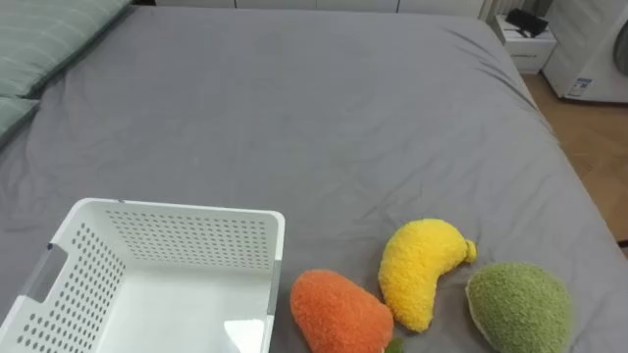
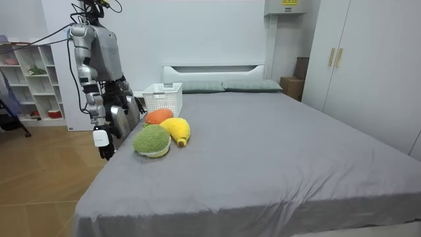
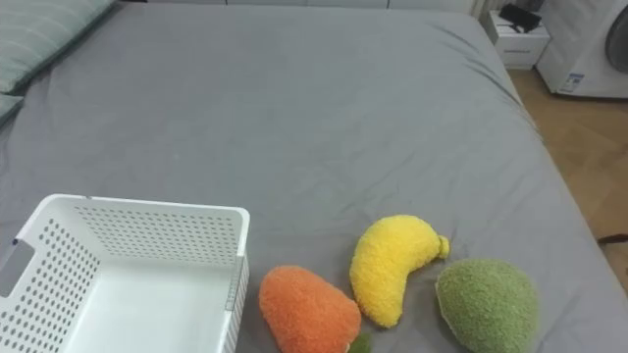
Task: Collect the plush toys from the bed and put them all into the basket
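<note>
Three plush toys lie on the grey bed (image 1: 324, 127) near its front edge: an orange one (image 1: 339, 312), a yellow banana-shaped one (image 1: 420, 267) and a green one (image 1: 518, 306). They sit close together, the orange one right beside a white perforated basket (image 1: 177, 235), which stands empty at the lower left. In the room view I stand at the bedside by the green toy (image 2: 152, 140). My right hand (image 2: 105, 150) hangs low beside the mattress, away from the toys. My left hand (image 2: 137, 104) is a dark shape near the basket (image 2: 162, 99).
Greenish pillows (image 1: 49, 39) lie at the bed's far left. Beyond the far right corner stand a nightstand (image 1: 525, 44) and a white appliance (image 1: 594, 59) on wooden floor (image 1: 599, 167). The room view shows a shelf (image 2: 29, 85) behind me and wardrobes (image 2: 368, 66).
</note>
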You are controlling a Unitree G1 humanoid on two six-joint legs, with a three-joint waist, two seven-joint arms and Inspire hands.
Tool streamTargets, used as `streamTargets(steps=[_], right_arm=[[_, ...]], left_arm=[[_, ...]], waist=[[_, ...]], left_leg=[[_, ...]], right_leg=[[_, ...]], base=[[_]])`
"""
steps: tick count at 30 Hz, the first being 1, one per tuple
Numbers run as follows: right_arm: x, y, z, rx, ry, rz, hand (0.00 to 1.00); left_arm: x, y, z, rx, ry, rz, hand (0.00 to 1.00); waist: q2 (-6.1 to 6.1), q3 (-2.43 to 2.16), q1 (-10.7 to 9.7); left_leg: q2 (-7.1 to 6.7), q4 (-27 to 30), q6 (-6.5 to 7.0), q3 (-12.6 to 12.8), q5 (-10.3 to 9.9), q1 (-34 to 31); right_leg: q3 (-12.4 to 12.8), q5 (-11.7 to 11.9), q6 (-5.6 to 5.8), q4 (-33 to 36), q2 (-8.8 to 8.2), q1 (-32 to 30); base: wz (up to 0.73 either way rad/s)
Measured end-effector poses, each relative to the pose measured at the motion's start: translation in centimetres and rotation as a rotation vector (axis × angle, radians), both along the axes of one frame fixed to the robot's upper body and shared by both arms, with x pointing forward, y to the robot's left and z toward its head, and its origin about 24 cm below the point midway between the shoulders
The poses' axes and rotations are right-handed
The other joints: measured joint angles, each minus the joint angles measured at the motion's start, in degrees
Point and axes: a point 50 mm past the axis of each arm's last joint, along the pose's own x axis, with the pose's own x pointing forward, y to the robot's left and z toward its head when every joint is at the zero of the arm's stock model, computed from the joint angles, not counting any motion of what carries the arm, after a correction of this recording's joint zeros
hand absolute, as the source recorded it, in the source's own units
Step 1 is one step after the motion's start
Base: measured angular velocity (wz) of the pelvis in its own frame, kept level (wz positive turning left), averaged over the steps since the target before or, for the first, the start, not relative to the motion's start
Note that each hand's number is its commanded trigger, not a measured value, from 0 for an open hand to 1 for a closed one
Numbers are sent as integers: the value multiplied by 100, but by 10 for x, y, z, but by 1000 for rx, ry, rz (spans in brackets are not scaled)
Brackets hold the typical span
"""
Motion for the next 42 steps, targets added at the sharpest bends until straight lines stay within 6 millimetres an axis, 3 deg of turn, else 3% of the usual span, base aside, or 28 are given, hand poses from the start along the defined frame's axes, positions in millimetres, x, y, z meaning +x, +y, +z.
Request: streamTargets(steps=[16,20,28,33,37,42], right_arm=[[-2,2,-1,18,-12,-50,0],[-7,3,-1,32,-18,-146,0],[-32,-5,1,-7,27,-350,0],[-42,-17,5,-83,49,-430,0],[-26,-37,11,-159,10,-453,0],[38,-69,30,-302,-188,-303,0]], left_arm=[[-7,6,3,81,1,-11,0],[-16,6,3,77,28,-3,0],[-30,9,4,83,62,62,0],[-30,18,7,106,54,87,0],[-24,24,9,120,26,88,0],[-22,32,12,123,16,67,0]], waist=[[-20,7,-10],[-20,11,-23],[-41,-5,-187],[-139,-11,-224],[-196,-8,-225],[-244,-8,-219]], left_leg=[[3,-18,-2,17,-2,18],[3,-85,-4,54,-3,84],[0,-86,-4,57,-3,83],[3,-86,-4,77,-3,82],[3,-84,0,108,-4,91],[12,-77,1,157,-2,86]], right_leg=[[32,3,-1,-3,6,-7],[61,2,0,-11,10,28],[65,2,1,3,9,37],[88,0,1,13,6,31],[90,3,3,46,4,22],[153,4,1,96,18,-31]], base=[[-1],[-5],[0],[-2],[-5],[-6]])
